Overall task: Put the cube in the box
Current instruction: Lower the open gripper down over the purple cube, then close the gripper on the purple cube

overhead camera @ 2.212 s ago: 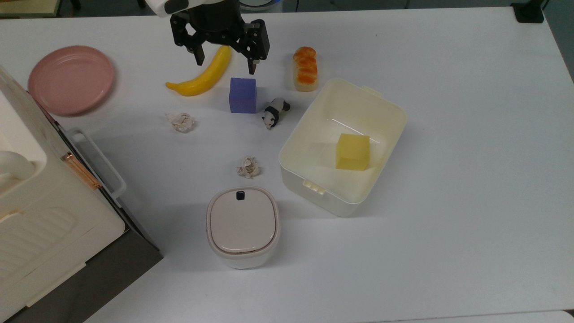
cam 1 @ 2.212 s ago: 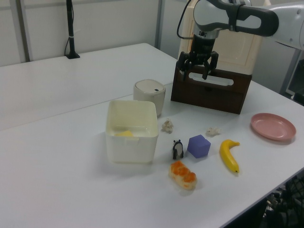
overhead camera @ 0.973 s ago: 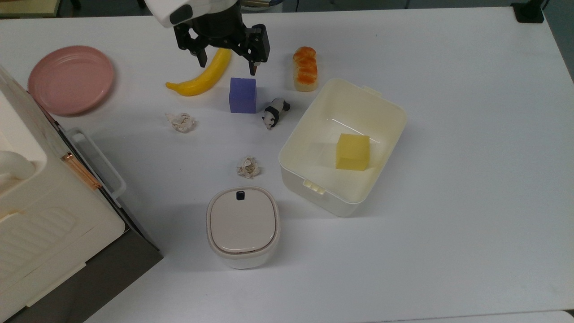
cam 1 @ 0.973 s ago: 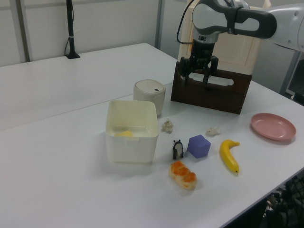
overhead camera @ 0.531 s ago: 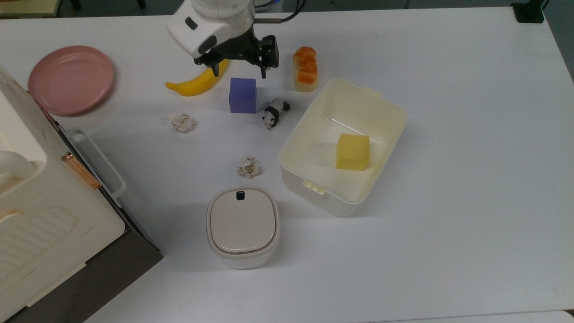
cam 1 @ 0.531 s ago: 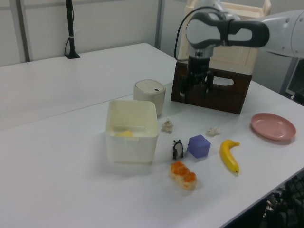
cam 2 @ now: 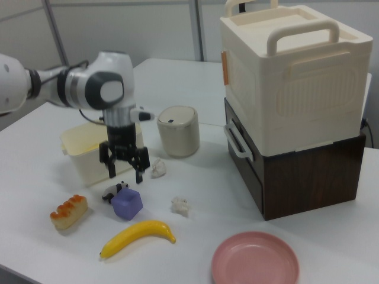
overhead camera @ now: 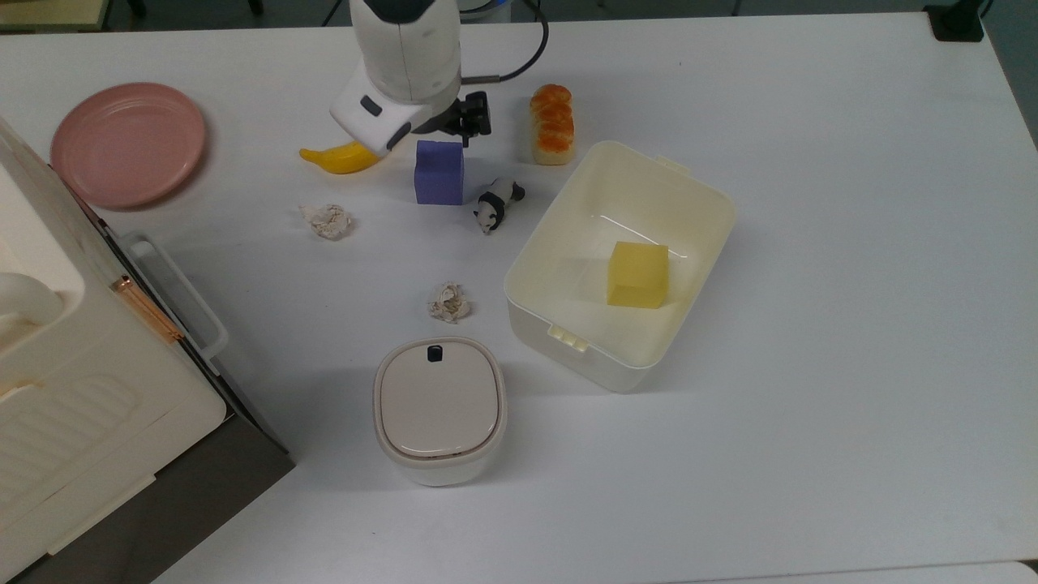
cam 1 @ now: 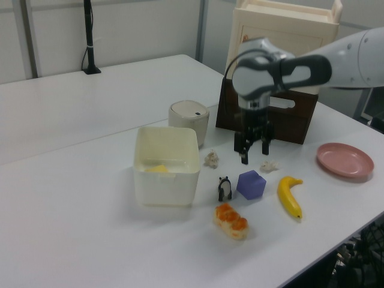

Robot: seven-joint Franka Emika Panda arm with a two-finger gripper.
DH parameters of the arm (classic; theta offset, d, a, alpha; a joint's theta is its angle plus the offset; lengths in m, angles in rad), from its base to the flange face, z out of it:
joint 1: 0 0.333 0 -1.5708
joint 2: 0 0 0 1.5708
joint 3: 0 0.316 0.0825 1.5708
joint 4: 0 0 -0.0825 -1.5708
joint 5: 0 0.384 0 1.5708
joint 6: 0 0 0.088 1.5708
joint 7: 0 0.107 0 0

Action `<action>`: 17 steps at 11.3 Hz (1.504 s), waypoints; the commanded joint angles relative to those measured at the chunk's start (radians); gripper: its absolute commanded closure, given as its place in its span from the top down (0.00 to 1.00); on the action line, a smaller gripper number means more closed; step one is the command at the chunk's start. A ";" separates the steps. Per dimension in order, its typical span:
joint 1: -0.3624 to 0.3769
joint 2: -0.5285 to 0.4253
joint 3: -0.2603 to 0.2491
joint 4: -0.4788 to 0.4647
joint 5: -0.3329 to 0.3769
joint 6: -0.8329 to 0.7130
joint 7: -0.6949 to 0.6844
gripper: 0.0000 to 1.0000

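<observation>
I have the end effector (cam 2: 125,170) hanging above the cube (cam 2: 127,203), fingers pointing down and spread wide with nothing between them. I judge it is set there so the spread fingers can drop either side of the block; a gap shows between fingertips and cube in the right view, so there is no contact yet.

The cube is a matte blue-purple block with flat faces and crisp edges, sitting flat on the white bench (overhead camera: 811,162). It looks rigid and easy to pinch across two opposite faces.

Working outward from the cube in the top view: the toy panda (overhead camera: 496,204) lies just beside it at about 4 o'clock, close enough that I would watch a finger does not clip it. The banana (overhead camera: 336,158) lies at 9 o'clock, partly under the arm. A crumpled paper ball (overhead camera: 328,221) sits at 8 o'clock, the bread roll (overhead camera: 552,123) at 2 o'clock.

Farther off at 4 o'clock is the box (overhead camera: 689,182), a cream-white open tub with latch tabs, already holding a pale yellow cube (overhead camera: 638,274). There is room left beside it, I judge. Beyond, a second paper ball (overhead camera: 448,302) and the lidded bin (overhead camera: 439,408) lie at 6 o'clock, the pink plate (overhead camera: 128,143) far out at 9 o'clock.
</observation>
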 commanded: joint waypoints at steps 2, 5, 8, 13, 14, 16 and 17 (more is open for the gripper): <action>0.010 -0.028 -0.003 -0.196 -0.075 0.204 -0.022 0.98; 0.036 -0.025 -0.002 -0.218 -0.075 0.249 0.007 0.98; 0.037 -0.020 -0.002 -0.213 -0.074 0.252 0.022 0.98; 0.054 -0.022 0.001 -0.204 -0.060 0.251 0.062 1.00; 0.048 -0.030 0.000 -0.192 -0.058 0.241 0.061 1.00; 0.049 -0.031 -0.003 -0.190 -0.057 0.243 0.062 1.00; 0.056 -0.025 -0.003 -0.192 -0.057 0.247 0.064 1.00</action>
